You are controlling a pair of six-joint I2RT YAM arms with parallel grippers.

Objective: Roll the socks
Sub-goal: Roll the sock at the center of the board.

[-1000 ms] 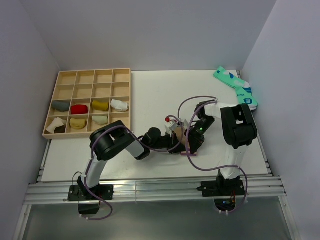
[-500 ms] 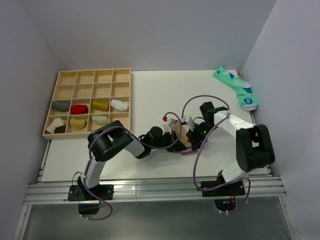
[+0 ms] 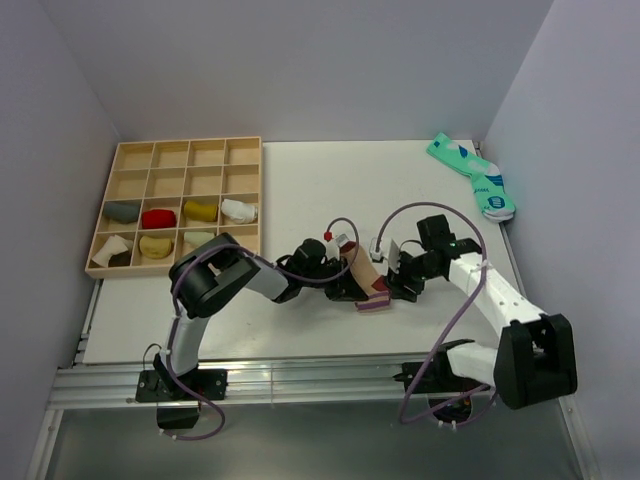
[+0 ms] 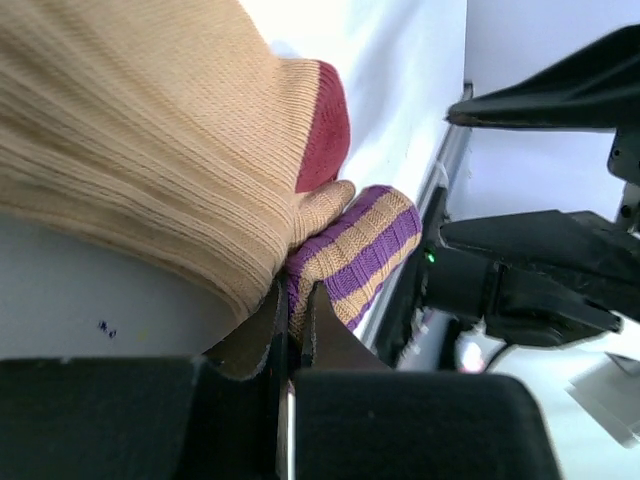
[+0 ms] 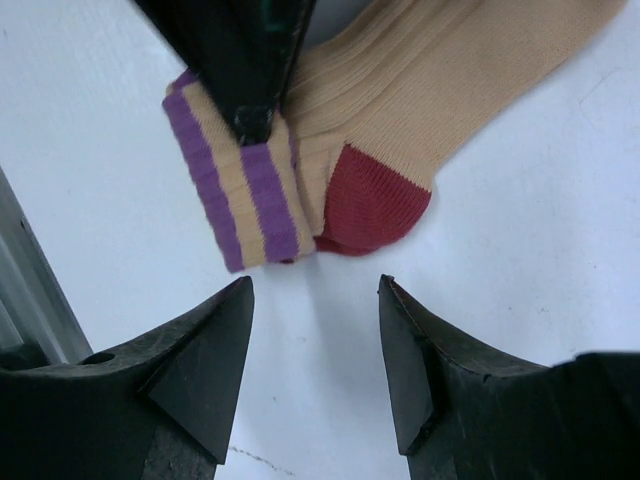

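- Top external view: we see the tan sock (image 3: 362,272) near the middle of the surface (image 3: 300,190), lying between the two wrists.
- Left wrist view: the left gripper (image 4: 293,310) is closed tight and pinches the sock at its purple striped cuff (image 4: 360,250). A maroon patch (image 4: 325,130) lies just beside the cuff.
- Right wrist view: the right gripper (image 5: 312,295) stands open and holds nothing. It hovers near the folded end without touching it.
- Progress, as we judge it: the sock is doubled over, cuff against maroon patch, but it is not wound into a tight bundle, so most of the rolling is left to do. A teal patterned pair (image 3: 475,178) lies flat and unrolled in the far right corner.
- Setting: a wooden tray (image 3: 186,142) sits at the far left of the white surface, with bundled socks (image 3: 158,217) in several compartments. Plain pale walls (image 3: 300,70) enclose three sides, and a metal rail (image 3: 300,382) runs along the near edge.
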